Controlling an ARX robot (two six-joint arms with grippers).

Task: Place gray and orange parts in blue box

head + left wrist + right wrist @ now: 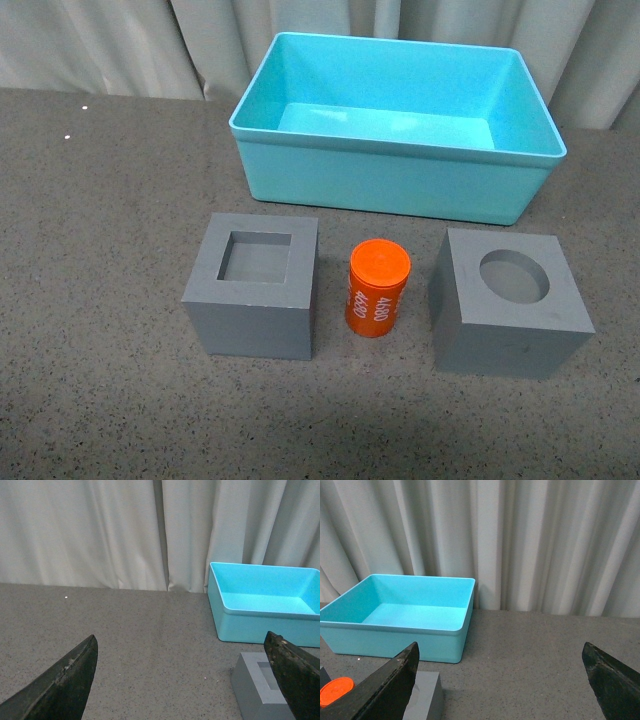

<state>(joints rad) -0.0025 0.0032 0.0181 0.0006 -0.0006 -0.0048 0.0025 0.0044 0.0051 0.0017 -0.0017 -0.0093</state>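
Nearest, left gripper and right gripper, both spread wide, grasping nothing. On the counter, left to right: square-recessed gray cube, upright orange cylinder, round-recessed gray cube. Just beyond, centred behind them, the blue box.

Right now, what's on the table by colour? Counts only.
Gray: 2 (cube with square recess, cube with round recess)
Orange: 1 (cylinder)
Turquoise: 1 (bin)
Total: 4
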